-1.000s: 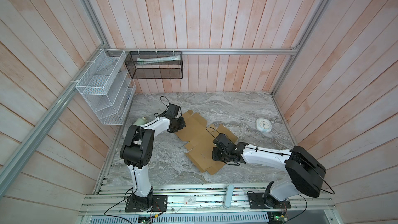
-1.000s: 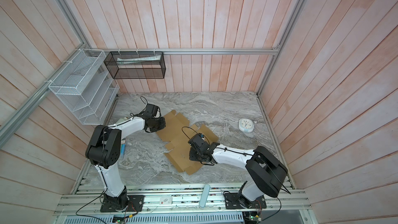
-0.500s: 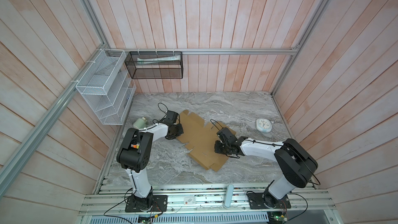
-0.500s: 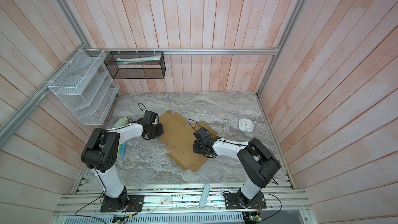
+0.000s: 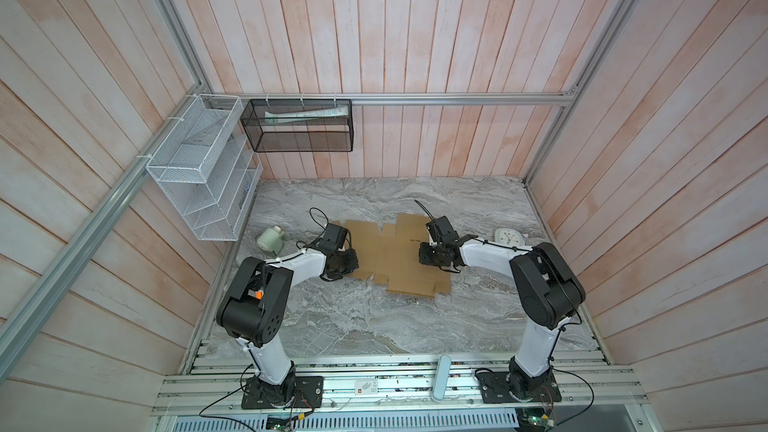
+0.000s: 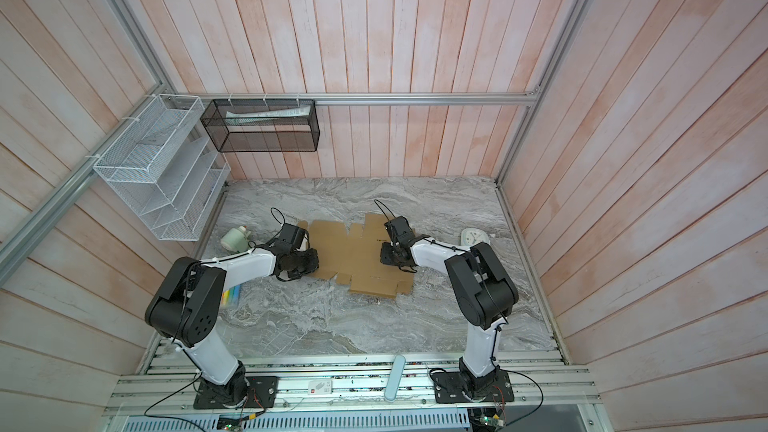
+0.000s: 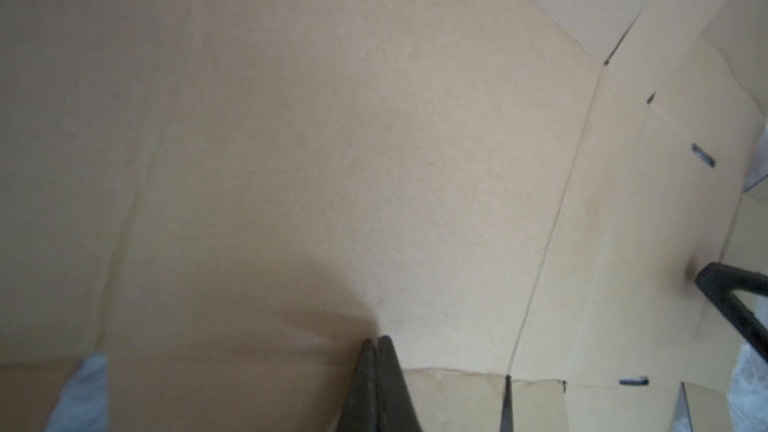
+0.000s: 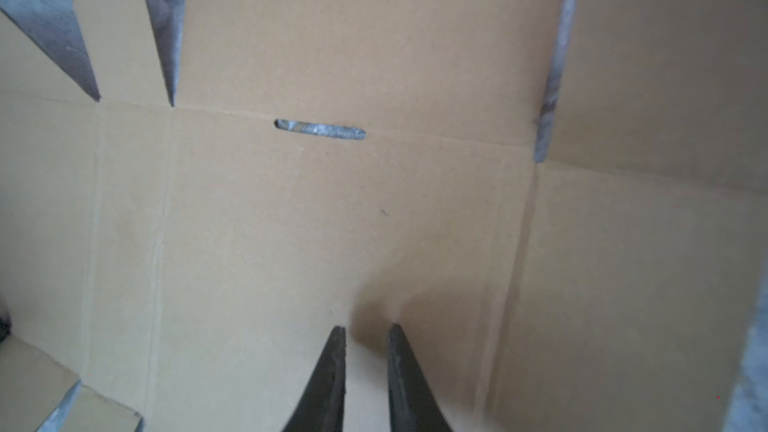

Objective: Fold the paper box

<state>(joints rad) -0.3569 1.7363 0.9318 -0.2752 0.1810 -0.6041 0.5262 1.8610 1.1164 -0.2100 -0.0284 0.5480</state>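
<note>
The paper box (image 5: 390,251) (image 6: 353,255) is a flat brown cardboard sheet with flaps and slits, lying unfolded on the marble table in both top views. My left gripper (image 5: 347,263) (image 6: 309,263) rests at the sheet's left edge. In the left wrist view it (image 7: 377,340) is shut, tips pressed together on the cardboard (image 7: 332,139). My right gripper (image 5: 424,253) (image 6: 386,255) is over the sheet's right part. In the right wrist view it (image 8: 366,328) stands narrowly open, tips at the cardboard (image 8: 332,222), nothing between them.
A white clock (image 5: 508,236) lies right of the sheet, a pale green bottle (image 5: 270,239) left of it. A white wire rack (image 5: 199,168) and a black mesh basket (image 5: 297,126) hang on the walls. A grey bar (image 5: 441,376) lies on the front rail.
The cardboard sheet has turned from a slanted lie to nearly square with the table. Both grippers moved with it, the right one farther back. The right jaws have parted slightly.
</note>
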